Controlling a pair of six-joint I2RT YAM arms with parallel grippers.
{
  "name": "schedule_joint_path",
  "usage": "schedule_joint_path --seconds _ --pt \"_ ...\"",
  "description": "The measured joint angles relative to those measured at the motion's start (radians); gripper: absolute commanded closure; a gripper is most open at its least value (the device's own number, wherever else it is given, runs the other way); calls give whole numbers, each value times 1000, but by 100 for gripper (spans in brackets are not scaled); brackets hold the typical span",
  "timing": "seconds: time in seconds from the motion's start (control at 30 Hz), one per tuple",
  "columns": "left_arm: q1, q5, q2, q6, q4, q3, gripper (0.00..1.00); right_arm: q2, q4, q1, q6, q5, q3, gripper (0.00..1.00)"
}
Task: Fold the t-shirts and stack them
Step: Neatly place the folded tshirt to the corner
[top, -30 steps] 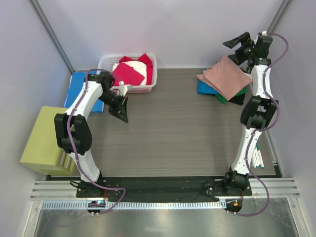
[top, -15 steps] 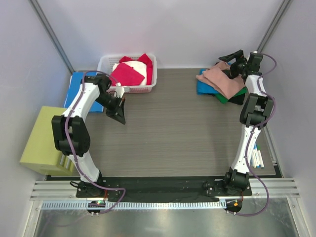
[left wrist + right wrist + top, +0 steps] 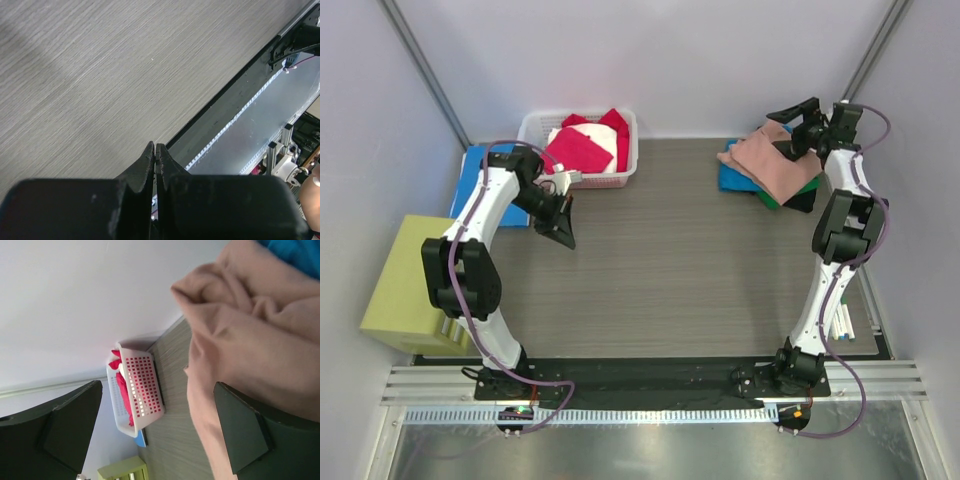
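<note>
Table of matt grey wood-grain laminate; basket of white perforated plastic; dusty-pink t-shirt and magenta t-shirt of soft matt cloth; left gripper of matt black plastic; front sheet of brushed metal.

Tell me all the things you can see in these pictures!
table: one, grey wood
basket: one, white, far left corner
magenta shirts: a few, hard to count, in the basket
white shirt: one, in the basket
pink shirt: one, top of the far right pile
blue shirt: one, teal, under the pink
green shirt: one, lower in the pile
black shirt: one, lower in the pile
folder: one, blue, left edge
box: one, yellow-green, left side
pens: a few, white, right edge
arms: two, white and black
left fingers: shut, empty, over the table
right fingers: open, at the pink shirt
</note>
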Motion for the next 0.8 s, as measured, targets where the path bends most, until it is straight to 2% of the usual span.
schedule_joint_path --seconds 0.07,0.1,0.2,0.3,0.5,0.8 --pt "0 5 0 -3 0 11 90 -46 -24 7 -21 0 -36 0" --pt "0 8 0 -4 1 17 84 -66 -28 13 -31 -1 -53 0" --pt "0 11 -1 -7 2 26 75 -121 -31 29 -67 -3 -113 0" --pt "0 10 -3 -20 2 26 71 -153 -32 41 -102 -3 -182 0" --pt "0 10 -18 -31 1 24 71 -155 -56 51 -153 0 -268 0" --pt "0 9 -30 -51 2 24 71 -163 -87 58 -154 -4 -230 0"
